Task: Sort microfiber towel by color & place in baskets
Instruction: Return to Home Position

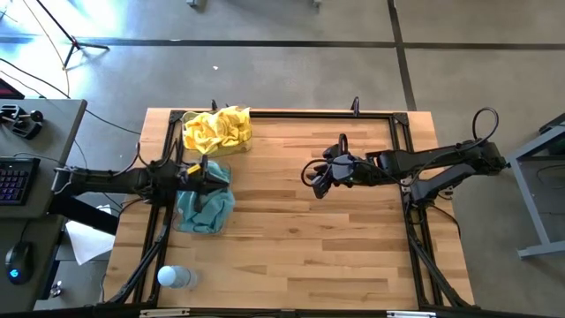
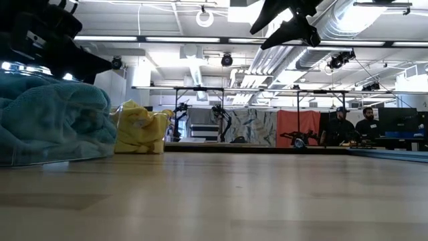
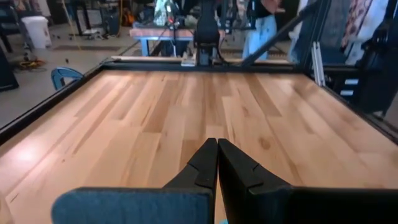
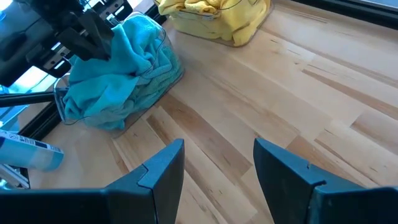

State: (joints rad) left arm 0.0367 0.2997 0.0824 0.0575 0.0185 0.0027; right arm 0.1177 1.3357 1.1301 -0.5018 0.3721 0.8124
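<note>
Bright yellow microfiber towels (image 1: 216,130) are heaped in a clear basket (image 4: 249,28) at the table's far left. Teal towels (image 1: 205,208) fill a second clear basket (image 4: 166,46) nearer the front, their folds spilling over its rim. My left gripper (image 1: 226,174) is shut and empty; it is level just above the far side of the teal heap and points toward the table's right. My right gripper (image 1: 318,183) hangs open over the bare middle of the table with nothing between its fingers (image 4: 217,168). In the low view it shows at the top (image 2: 287,20).
A small pale bottle (image 1: 174,276) lies near the table's front left corner. A black metal frame (image 1: 291,113) runs along the table's edges. The wooden top (image 1: 327,238) right of the baskets is bare. People sit at desks in the room beyond (image 2: 354,127).
</note>
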